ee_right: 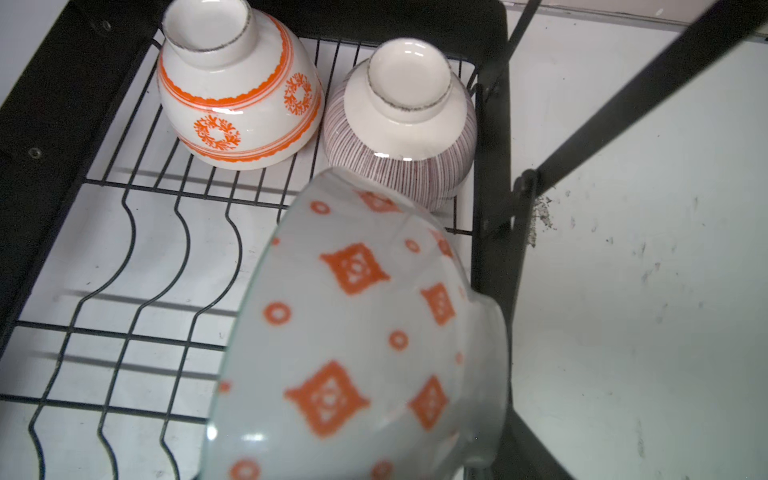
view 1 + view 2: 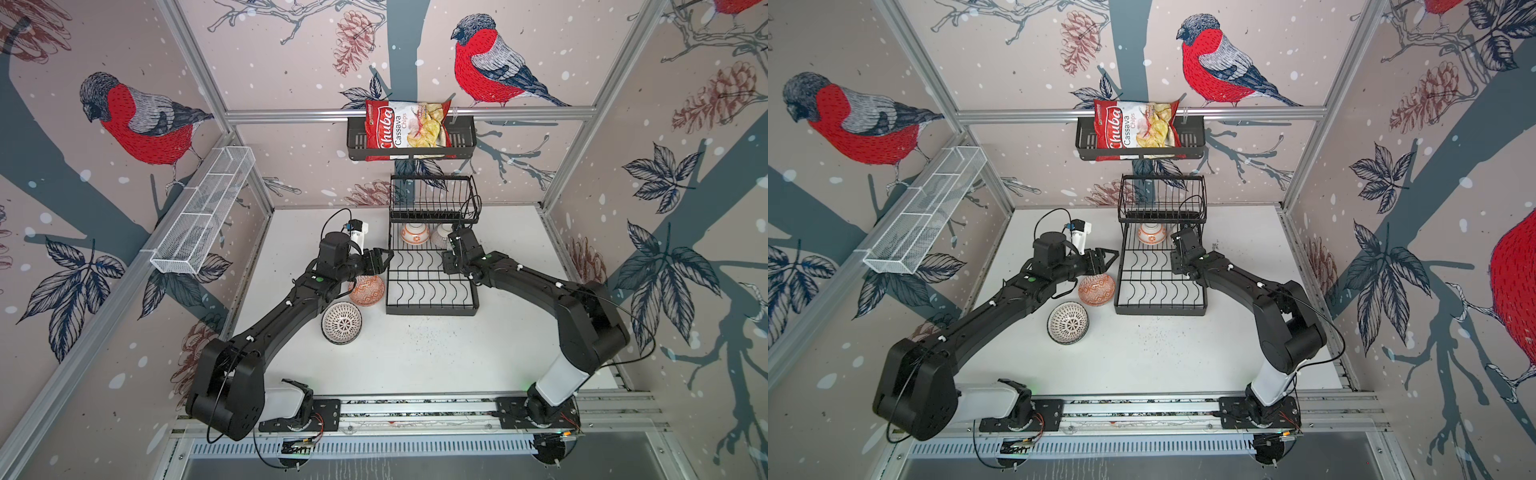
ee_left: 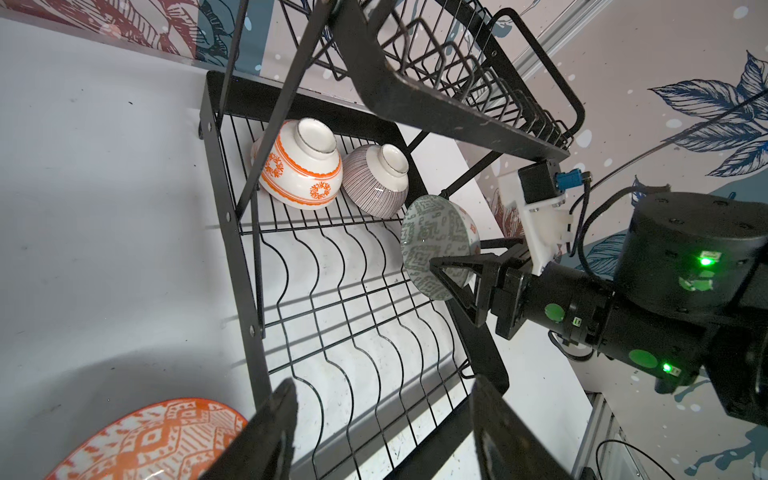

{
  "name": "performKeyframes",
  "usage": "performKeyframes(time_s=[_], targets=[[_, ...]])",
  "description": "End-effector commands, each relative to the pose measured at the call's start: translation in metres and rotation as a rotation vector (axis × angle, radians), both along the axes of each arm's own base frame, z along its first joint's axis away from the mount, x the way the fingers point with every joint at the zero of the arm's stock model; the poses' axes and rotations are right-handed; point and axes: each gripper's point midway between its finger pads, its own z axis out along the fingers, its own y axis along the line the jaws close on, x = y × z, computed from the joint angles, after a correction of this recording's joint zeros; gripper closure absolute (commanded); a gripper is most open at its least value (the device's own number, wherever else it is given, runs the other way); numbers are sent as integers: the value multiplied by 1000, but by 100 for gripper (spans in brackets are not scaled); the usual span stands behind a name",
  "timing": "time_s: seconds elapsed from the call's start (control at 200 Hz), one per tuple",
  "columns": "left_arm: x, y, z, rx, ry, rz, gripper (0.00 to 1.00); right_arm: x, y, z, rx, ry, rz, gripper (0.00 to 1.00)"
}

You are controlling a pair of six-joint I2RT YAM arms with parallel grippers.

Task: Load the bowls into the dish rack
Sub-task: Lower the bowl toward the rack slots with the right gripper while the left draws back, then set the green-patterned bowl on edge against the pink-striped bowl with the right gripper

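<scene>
dotted bowl [image 2: 341,323]: upright on the table [image 2: 415,353], not loaded.
left gripper [image 2: 384,261]: jaws apart with nothing between them, hanging over the orange-patterned bowl.
orange-patterned bowl [image 2: 368,289]: upright on the table, partly under the left arm.
dish rack [image 2: 432,305]: stands just right of the orange-patterned bowl, with two bowls at the back of its lower tier.
flowered bowl [image 3: 299,166]: upside down on the lower tier.
striped bowl [image 3: 376,183]: upside down, just beside the flowered bowl.
diamond-patterned bowl [image 1: 361,332]: tipped on edge over the lower tier, just in front of the striped bowl. Whether it touches the wires cannot be told.
right gripper [image 3: 457,255]: clamped on the rim of the diamond-patterned bowl.
handling (judged): glazed ceramic, so rigid, fairly heavy, slick and breakable. Pinch across the rim wall and set down gently between the wavy wires.
</scene>
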Motion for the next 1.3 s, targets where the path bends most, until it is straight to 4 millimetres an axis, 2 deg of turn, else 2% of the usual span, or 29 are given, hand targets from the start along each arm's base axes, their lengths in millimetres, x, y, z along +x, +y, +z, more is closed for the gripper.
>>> performKeyframes(time_s=[0.0, 0.32, 0.785, 0.94, 1.096, 1.296], targets=[[-1, 0, 2, -2, -16, -13, 34, 12, 11, 13, 34, -59, -3, 48], [-2, 5, -3, 3, -10, -1, 34, 14, 20, 6, 23, -59, -9, 48], [-3, 7, -5, 6, -7, 1, 35, 28, 14, -5, -40, -79, -47, 48], [-2, 7, -15, 26, 20, 2, 35, 30, 11, -9, -56, -86, -59, 48], [0, 8, -28, 42, 64, 7, 35, 31, 19, -15, -38, -69, -32, 47], [1, 7, -27, 43, 60, 10, 35, 27, 29, -26, 26, -30, -21, 47]])
